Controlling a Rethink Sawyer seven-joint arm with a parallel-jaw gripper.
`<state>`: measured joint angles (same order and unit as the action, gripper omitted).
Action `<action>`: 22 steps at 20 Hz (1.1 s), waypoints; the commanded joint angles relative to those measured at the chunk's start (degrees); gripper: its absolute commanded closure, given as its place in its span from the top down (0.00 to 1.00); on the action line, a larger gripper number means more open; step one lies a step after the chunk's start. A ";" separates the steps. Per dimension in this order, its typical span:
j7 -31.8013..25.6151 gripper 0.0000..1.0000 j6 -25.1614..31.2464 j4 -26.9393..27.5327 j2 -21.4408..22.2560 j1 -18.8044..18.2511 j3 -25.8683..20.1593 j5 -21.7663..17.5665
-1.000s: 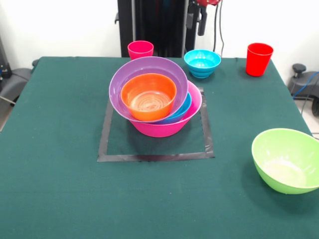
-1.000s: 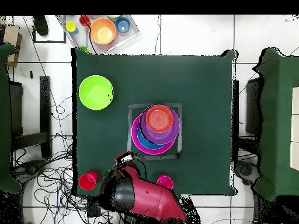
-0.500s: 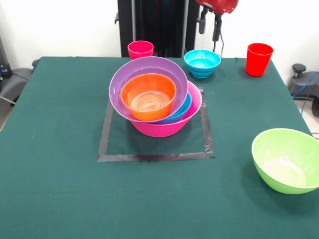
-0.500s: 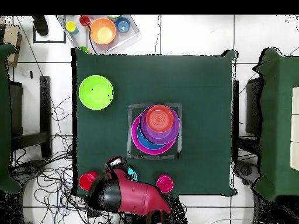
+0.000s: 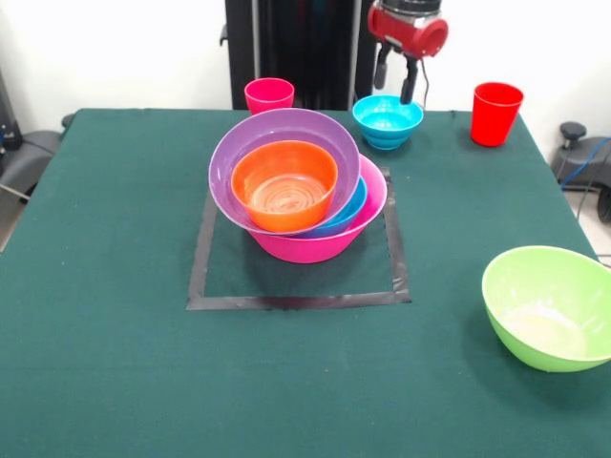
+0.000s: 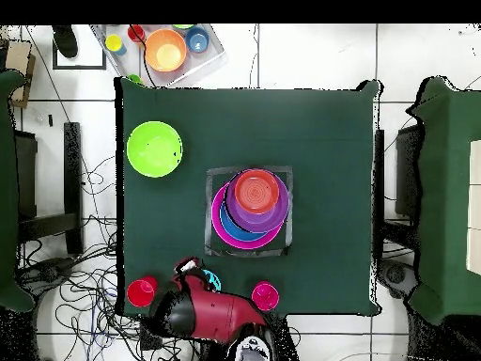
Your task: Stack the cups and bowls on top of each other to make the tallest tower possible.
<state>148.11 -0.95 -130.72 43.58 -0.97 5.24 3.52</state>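
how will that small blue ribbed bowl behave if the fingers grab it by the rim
The small blue ribbed bowl looks like glossy plastic, so it is probably stiff, light and a bit slippery under the fingers. It flares from a narrow base, so a one-sided rim pinch may tilt it. The gripper hangs open above it.

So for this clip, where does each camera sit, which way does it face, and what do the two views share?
Front view: across the table from the pedestal, facing it; the open tool hangs over the small blue bowl.
Overhead view: above the table, looking straight down; the red arm enters from the bottom.
Shared: the tower, the lime green bowl.
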 commanded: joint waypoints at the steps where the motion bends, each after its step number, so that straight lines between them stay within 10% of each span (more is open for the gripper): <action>1: 2.59 1.00 -5.58 4.30 -8.02 -0.24 -3.48 -3.69; 22: 0.25 1.00 5.17 6.80 -2.72 -0.30 -4.53 -2.57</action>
<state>148.11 -2.26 -129.16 39.89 -0.33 5.36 2.34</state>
